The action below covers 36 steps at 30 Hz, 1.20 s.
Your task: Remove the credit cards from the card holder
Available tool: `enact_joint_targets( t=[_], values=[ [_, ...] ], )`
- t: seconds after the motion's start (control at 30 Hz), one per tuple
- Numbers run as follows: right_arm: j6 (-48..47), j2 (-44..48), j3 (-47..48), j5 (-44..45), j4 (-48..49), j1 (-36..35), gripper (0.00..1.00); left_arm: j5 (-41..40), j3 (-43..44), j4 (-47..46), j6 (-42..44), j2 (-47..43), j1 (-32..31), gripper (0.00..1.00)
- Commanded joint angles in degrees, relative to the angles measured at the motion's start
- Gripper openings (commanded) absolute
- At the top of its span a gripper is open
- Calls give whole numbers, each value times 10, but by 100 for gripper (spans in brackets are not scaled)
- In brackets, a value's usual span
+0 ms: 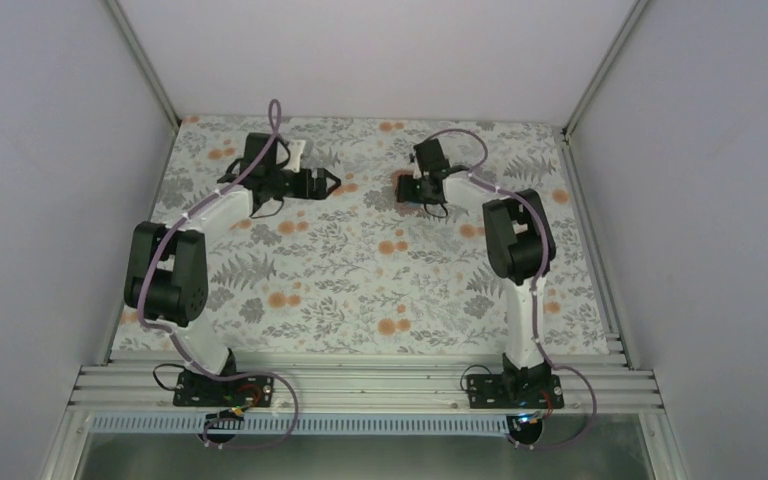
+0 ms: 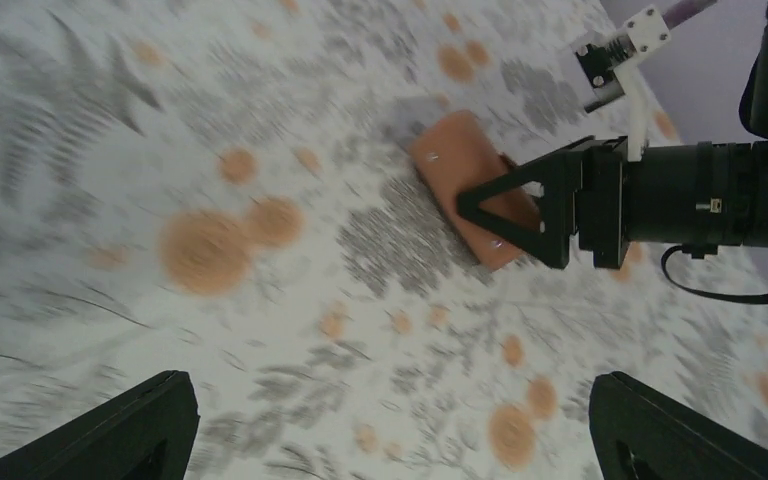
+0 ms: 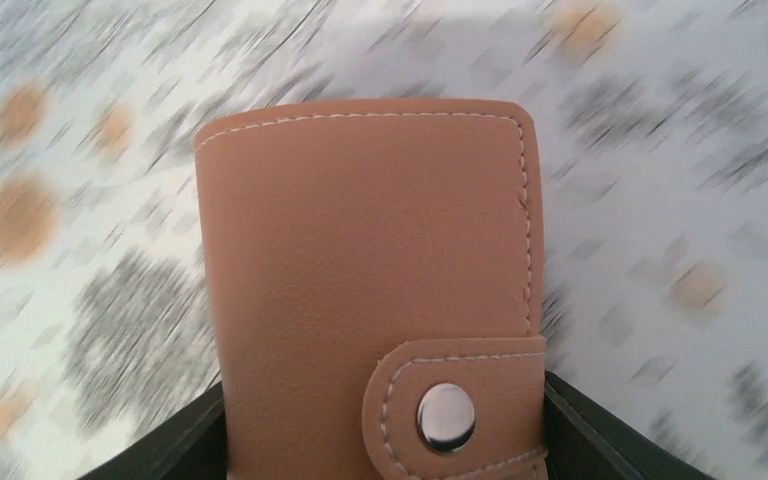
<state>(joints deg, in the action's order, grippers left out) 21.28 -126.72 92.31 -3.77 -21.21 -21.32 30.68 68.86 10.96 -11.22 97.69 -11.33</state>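
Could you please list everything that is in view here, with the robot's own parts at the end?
card holder: one, reddish-brown, snapped shut, far side of the table, just right of centre
snap button: one, silver, on the holder's strap
tablecloth: one, white with grey leaves and orange flowers, covering the table
frame rail: one, silver, near edge
cables: two, purple, along the arms
left end effector: one, black, open, left of the holder
right end effector: one, black, closed on the card holder
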Motion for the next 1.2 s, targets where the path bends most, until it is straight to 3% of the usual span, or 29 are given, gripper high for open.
enact_joint_targets(
  t=[0.0, 0.17, 0.33, 0.5, 0.63, 0.77, 0.83, 0.93, 1.0, 1.1, 1.17],
  values=[
    [-20, 100, -86, -104, 98, -41, 51, 111, -19, -68, -64, -9, -6, 99],
    [-33, 194, -151, -131, 175, -86, 52, 173, -39, -109, -92, -14, -14, 100],
    [-59, 231, -161, -131, 197, -128, 53, 162, -27, -101, -94, -14, -15, 100],
    [-94, 245, -149, -116, 191, -158, 54, 204, -8, -98, -82, -26, -15, 100],
    [-106, 255, -146, -109, 191, -166, 54, 220, -22, -101, -59, -50, -15, 91],
    [-121, 263, -139, -110, 186, -174, 54, 239, -9, -99, -58, -58, -15, 89],
    [-131, 274, -143, -112, 189, -182, 54, 238, 4, -86, -57, -54, -15, 80],
    [-132, 286, -150, -98, 196, -188, 55, 242, 11, -67, -48, -51, -15, 44],
    [-135, 288, -142, -90, 192, -188, 55, 240, 23, -40, -28, -48, -15, 29],
    [-147, 286, -134, -85, 190, -190, 58, 238, 40, -8, 1, -46, -14, 21],
    [-159, 287, -126, -90, 182, -191, 73, 238, 47, 8, 15, -47, -14, 17]
  ],
)
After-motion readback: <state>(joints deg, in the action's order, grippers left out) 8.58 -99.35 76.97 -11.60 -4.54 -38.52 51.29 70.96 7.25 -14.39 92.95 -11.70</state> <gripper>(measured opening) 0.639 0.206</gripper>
